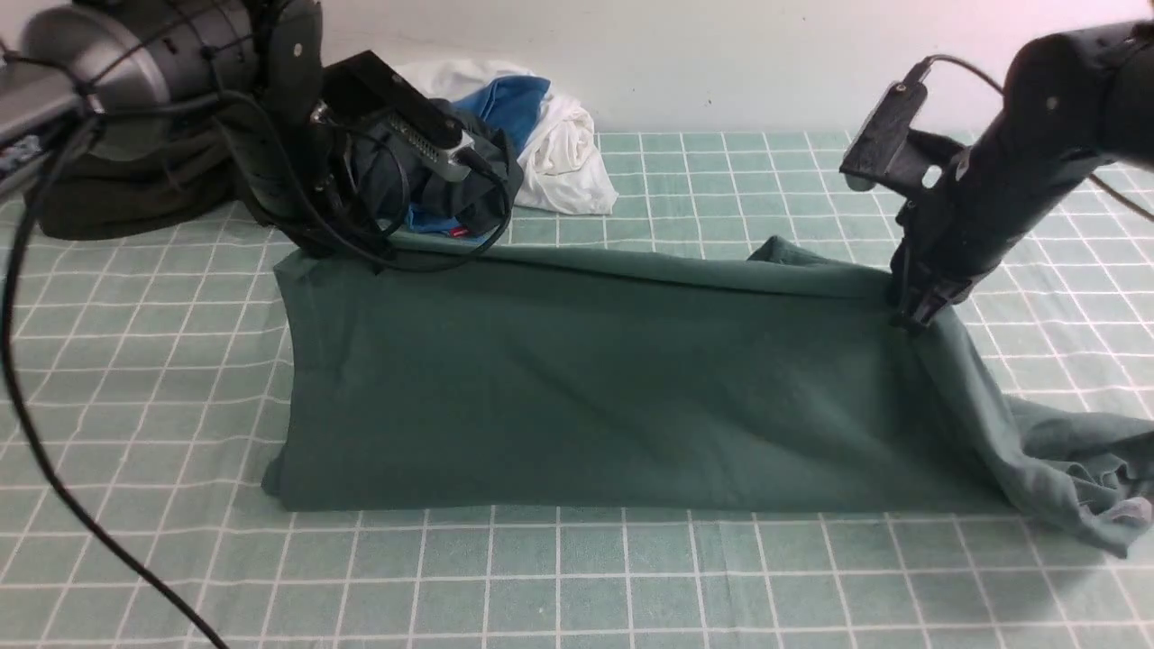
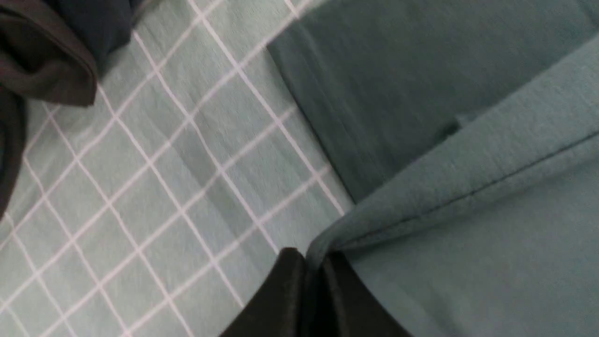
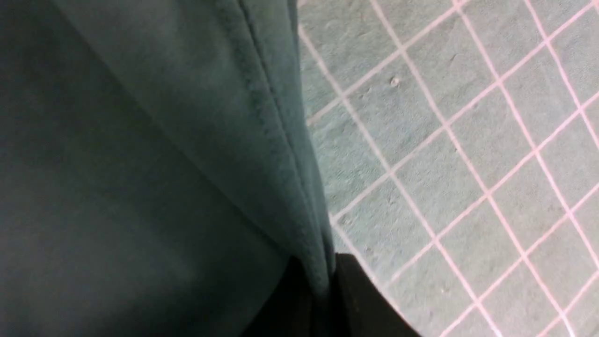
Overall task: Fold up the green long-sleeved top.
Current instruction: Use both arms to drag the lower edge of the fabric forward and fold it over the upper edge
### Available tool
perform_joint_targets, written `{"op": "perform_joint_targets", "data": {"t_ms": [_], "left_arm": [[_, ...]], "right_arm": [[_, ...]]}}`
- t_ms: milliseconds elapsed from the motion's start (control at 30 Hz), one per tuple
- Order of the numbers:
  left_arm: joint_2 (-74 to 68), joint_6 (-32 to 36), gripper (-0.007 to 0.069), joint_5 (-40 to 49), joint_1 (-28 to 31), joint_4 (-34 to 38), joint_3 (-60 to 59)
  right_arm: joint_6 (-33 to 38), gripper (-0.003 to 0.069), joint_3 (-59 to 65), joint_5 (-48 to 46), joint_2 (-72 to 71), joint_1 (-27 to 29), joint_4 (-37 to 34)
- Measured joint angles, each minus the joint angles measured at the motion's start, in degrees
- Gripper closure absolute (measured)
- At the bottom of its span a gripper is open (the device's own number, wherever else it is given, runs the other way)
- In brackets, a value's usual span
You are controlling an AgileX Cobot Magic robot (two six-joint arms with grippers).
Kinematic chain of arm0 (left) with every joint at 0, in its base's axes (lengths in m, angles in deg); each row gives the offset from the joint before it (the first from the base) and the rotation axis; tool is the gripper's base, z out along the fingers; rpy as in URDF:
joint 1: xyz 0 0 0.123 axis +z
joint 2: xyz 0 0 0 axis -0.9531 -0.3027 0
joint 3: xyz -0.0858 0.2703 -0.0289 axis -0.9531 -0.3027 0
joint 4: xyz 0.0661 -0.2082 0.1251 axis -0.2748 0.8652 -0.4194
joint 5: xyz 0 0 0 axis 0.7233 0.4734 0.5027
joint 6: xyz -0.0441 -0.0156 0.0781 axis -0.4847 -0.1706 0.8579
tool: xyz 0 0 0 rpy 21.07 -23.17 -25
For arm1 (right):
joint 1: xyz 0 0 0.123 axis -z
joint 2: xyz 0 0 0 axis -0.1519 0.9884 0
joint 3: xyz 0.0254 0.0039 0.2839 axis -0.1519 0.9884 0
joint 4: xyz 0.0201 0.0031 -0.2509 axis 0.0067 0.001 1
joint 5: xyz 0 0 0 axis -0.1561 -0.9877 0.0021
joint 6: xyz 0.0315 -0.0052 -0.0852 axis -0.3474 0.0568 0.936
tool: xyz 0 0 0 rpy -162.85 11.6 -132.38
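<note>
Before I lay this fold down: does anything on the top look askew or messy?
Yes. The green long-sleeved top hangs smooth between the left gripper and right gripper, but its right end lies in a crumpled bunch on the checked cloth, unlike the straight left edge.

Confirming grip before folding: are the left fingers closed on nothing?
No, the left wrist view shows the stitched edge of the muted teal-green soft knit top pinched between the black left fingers.

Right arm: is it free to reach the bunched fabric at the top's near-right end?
Probably not yet: the right pincer is shut on the green top's raised edge. Nothing else blocks the bunched fabric.
</note>
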State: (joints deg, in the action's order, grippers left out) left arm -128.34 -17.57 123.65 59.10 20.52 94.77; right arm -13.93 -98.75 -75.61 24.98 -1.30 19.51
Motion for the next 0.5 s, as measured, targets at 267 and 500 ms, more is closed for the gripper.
{"op": "perform_joint_targets", "data": {"t_ms": [267, 500], "left_arm": [[-11.73, -0.34, 0.0547, -4.81, 0.94, -1.35, 7.56], [-12.79, -7.97, 0.0302, -7.52, 2.07, -2.35, 9.74]], "right_arm": [[-9.27, 0.0459, -5.56, 5.73, 7.59, 1.81, 1.4], [-29.5, 0.0293, -11.73, -2.61, 5.91, 2.18, 8.7]]}}
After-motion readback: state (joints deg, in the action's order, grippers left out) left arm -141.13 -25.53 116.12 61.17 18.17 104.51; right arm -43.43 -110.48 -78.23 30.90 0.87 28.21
